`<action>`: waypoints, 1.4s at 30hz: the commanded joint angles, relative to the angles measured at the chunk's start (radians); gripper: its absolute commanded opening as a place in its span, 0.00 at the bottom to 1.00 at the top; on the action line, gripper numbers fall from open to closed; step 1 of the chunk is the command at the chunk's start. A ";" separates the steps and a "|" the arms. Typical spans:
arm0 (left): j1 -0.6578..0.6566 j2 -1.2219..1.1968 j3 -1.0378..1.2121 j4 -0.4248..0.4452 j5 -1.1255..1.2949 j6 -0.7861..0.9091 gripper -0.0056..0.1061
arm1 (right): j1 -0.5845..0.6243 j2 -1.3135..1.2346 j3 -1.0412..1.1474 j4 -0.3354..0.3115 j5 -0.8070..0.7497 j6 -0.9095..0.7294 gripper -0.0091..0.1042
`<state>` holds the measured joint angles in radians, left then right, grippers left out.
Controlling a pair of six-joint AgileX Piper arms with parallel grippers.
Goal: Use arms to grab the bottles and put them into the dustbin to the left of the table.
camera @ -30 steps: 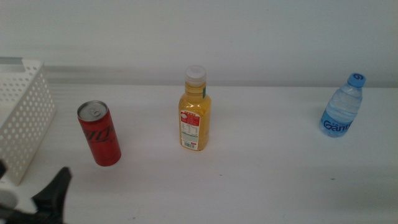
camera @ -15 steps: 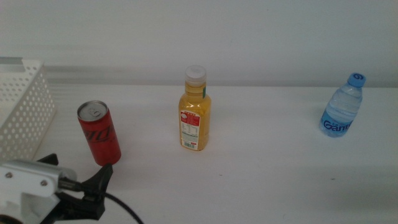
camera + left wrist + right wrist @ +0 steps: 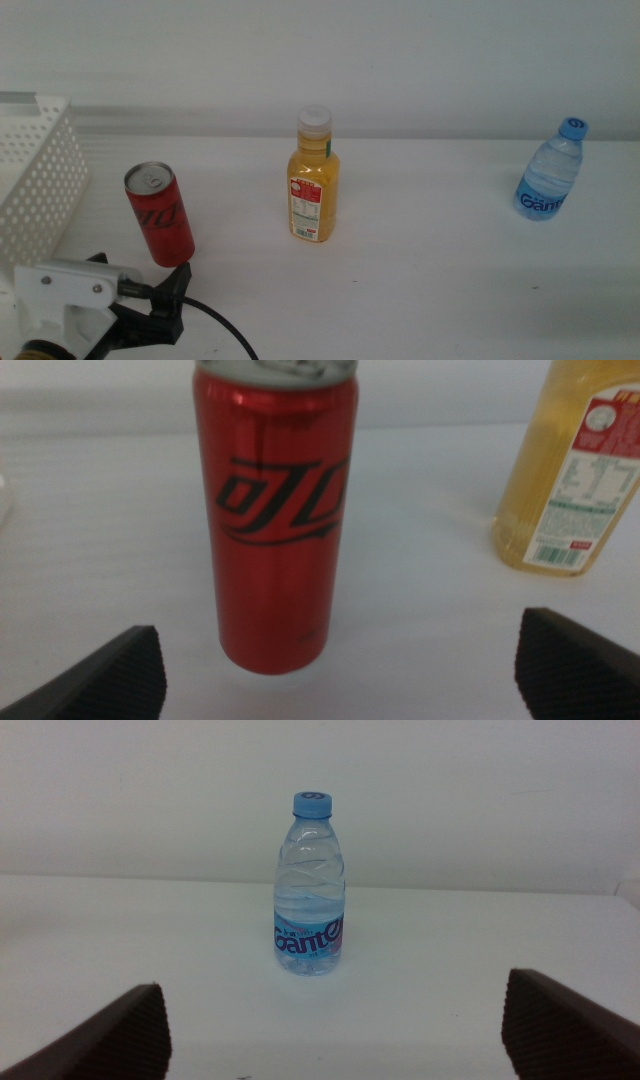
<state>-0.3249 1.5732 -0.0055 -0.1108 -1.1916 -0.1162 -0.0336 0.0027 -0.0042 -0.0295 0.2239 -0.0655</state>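
The left gripper (image 3: 165, 295) sits low at the near left of the table (image 3: 430, 270), jaws spread wide apart with nothing between them, and the red can (image 3: 160, 214) stands upright just beyond its tips. From the wrist, that can (image 3: 275, 520) fills the gap between the two dark jaws, left of centre and not touched. It looks like thin metal: light, smooth and a bit slippery, easy to dent if squeezed hard, so the mid-body, around the printed logo, seems the safest place to close on it. The white basket (image 3: 35, 190) waits just to the can's left, so the carry looks short. The juice bottle (image 3: 314, 180) stands upright mid-table, well apart from the can; it would probably be heavier, with a firmer plastic body. Far right, the small water bottle (image 3: 550, 172) stands alone, and the right gripper (image 3: 335, 1020) faces it from a distance, jaws also wide apart, the bottle (image 3: 310, 885) framed between them but well out of reach.
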 commanded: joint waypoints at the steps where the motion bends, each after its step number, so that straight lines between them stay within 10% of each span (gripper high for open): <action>1: -0.008 0.010 0.039 0.002 -0.108 -0.024 0.89 | -0.007 -0.038 0.042 -0.003 -0.005 -0.003 0.86; 42: -0.004 0.138 -0.115 -0.093 -0.006 0.002 0.89 | -0.007 -0.038 0.042 -0.003 -0.005 -0.003 0.86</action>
<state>-0.3249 1.6927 -0.1149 -0.1962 -1.1483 -0.1071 -0.0336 0.0027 -0.0042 -0.0295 0.2239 -0.0655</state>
